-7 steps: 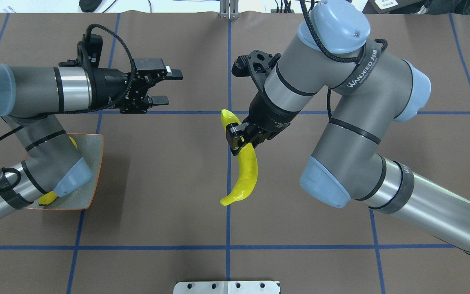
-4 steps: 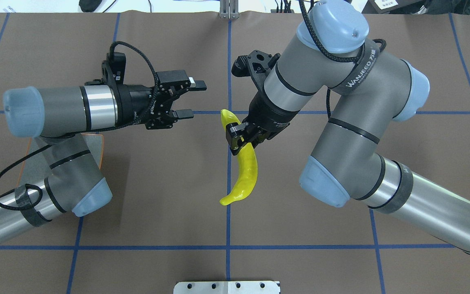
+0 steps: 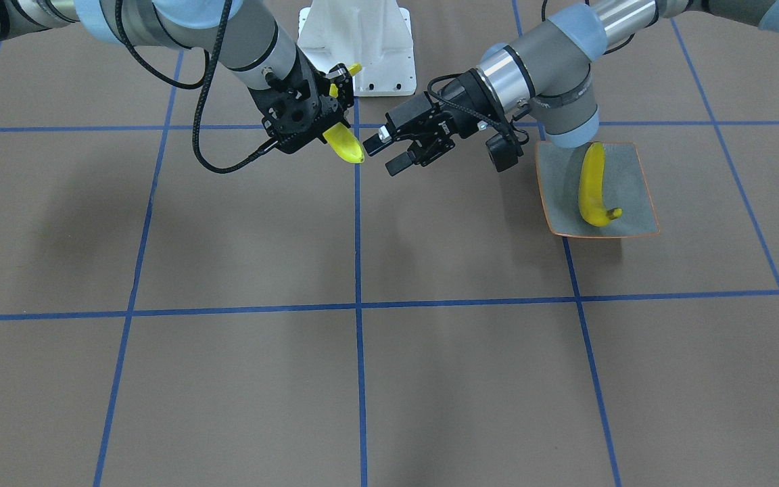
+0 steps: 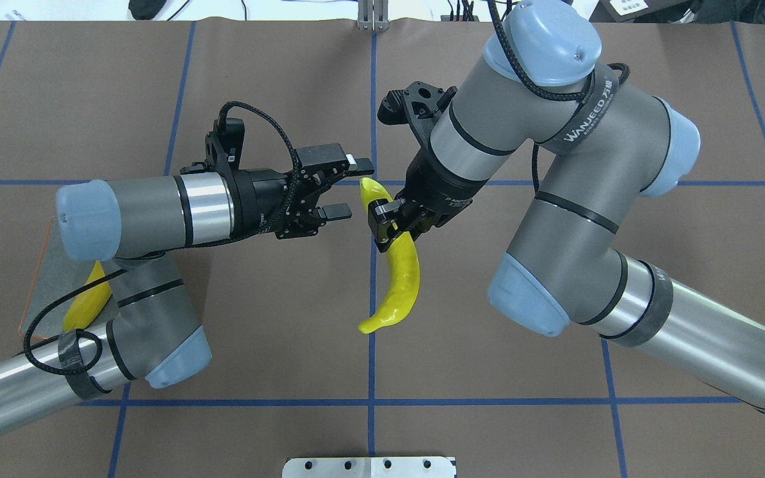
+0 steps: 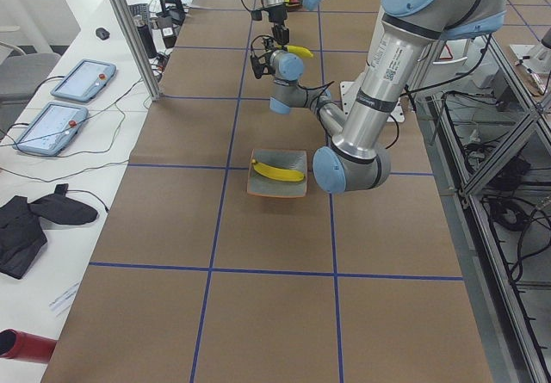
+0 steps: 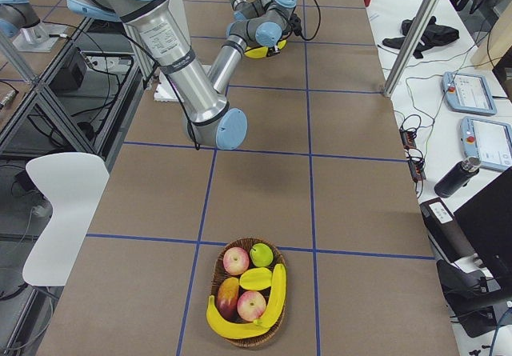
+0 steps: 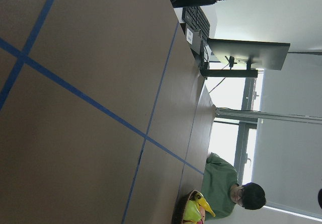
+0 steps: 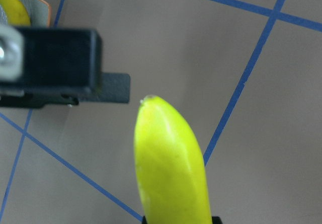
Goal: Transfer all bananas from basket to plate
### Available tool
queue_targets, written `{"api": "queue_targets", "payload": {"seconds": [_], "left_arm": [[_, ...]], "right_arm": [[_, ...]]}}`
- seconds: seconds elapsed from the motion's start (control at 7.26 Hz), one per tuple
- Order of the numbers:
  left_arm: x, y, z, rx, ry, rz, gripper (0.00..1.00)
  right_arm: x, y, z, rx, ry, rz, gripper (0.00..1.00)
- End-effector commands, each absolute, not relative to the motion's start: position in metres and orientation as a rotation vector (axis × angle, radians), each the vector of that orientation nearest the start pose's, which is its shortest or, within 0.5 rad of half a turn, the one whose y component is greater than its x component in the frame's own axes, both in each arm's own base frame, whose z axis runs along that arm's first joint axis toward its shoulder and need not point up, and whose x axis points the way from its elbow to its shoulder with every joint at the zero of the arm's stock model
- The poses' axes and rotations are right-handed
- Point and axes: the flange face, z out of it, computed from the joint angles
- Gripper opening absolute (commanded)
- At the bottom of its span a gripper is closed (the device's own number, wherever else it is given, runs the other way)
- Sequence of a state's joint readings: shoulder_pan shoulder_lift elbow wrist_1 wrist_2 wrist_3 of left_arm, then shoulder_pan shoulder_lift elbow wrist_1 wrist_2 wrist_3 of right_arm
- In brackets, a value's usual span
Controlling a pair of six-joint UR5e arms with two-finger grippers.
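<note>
Left gripper (image 4: 350, 187) has swung in from beside the plate (image 3: 635, 177), jaws spread, to just short of the banana (image 4: 401, 279) that my right gripper (image 4: 388, 229) clamps above mid-table. I judge a handover comes next. 1 second banana (image 3: 592, 186) lies on the plate. More bananas (image 6: 270, 304) wait in the far basket (image 6: 258, 343) among other fruit.

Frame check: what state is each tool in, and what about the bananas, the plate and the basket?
right tool, shut on the held banana.
left tool, open, beside the held banana's upper end, not gripping it.
plate, carries the plate banana, lying flat.
basket, contains the basket banana and other fruit.
</note>
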State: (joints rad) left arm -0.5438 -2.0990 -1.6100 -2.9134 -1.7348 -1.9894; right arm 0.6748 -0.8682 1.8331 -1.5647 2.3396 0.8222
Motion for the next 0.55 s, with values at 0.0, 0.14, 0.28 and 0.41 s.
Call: {"api": "queue_targets", "payload": {"seconds": [0.0, 0.14, 0.28, 0.41], "left_arm": [[0.473, -0.401, 0.185, 0.006, 1.942, -0.505, 0.97], [0.478, -0.396, 0.186, 0.002, 1.940, -0.504, 0.94], [0.482, -0.392, 0.186, -0.005, 1.937, -0.501, 0.93], [0.484, -0.390, 0.186, -0.009, 1.937, -0.500, 0.89]], "right_arm": [[-0.439, -0.433, 0.122, 0.065, -1.163, -0.439, 0.00], [-0.439, -0.433, 0.123, 0.063, -1.163, -0.439, 0.00], [-0.439, -0.433, 0.123, 0.061, -1.164, -0.440, 0.00], [-0.439, -0.433, 0.123, 0.061, -1.164, -0.440, 0.00]]}}
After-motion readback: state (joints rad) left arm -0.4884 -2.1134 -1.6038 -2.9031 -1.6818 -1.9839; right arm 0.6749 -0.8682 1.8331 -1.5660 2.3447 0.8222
